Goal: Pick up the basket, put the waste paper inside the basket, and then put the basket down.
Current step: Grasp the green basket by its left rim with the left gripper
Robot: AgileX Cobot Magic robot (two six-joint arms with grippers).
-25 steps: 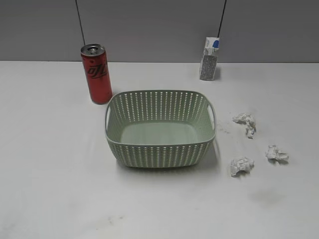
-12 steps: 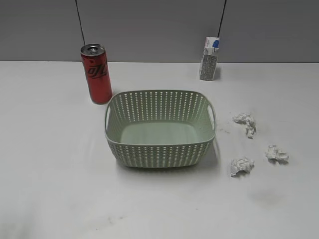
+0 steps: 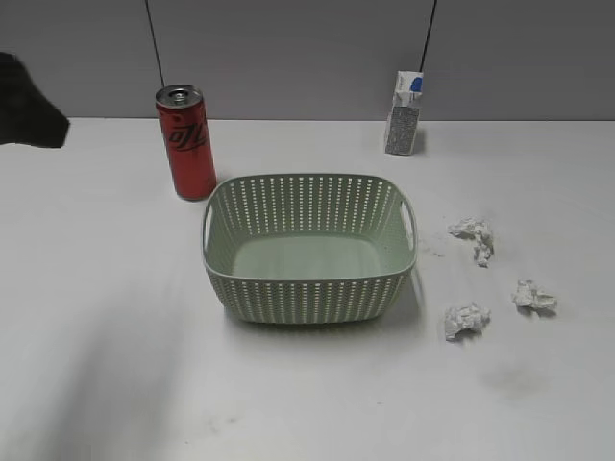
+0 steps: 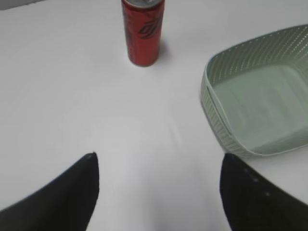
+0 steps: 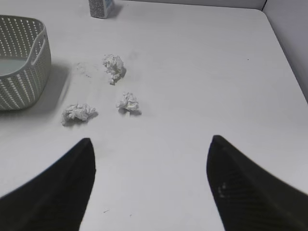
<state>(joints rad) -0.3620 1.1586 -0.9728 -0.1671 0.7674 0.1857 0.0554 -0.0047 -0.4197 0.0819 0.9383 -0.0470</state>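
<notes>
The opening step is in hand: the pale sage-green slotted plastic basket (image 3: pixel 308 248) is seen standing flat on the white table (image 3: pixel 96 336), empty and not yet gripped by anything. The left gripper (image 4: pixel 159 192) is shown above bare table, its dark fingers (image 4: pixel 72 192) spread wide with nothing between them, the basket's near rim off to its right and the tall red drinks can (image 4: pixel 143 31) ahead. In the exterior view only a dark part of an arm (image 3: pixel 29 113) is caught at the left edge. The right gripper (image 5: pixel 151 185) is likewise held wide apart and empty, and the three small crumpled white paper wads (image 5: pixel 113 66) (image 5: pixel 128 102) (image 5: pixel 77 112) are seen lying on the table ahead of it, just right of the basket and clear of its wall. A white-and-blue upright carton (image 3: pixel 404 113) is noted at the back, well apart from all this. Next, it is judged, the basket's rim or handle cut-out must be reached and closed upon by the left fingers before any lift; the red can near that corner should be cleared, and the wads left for the right side.
</notes>
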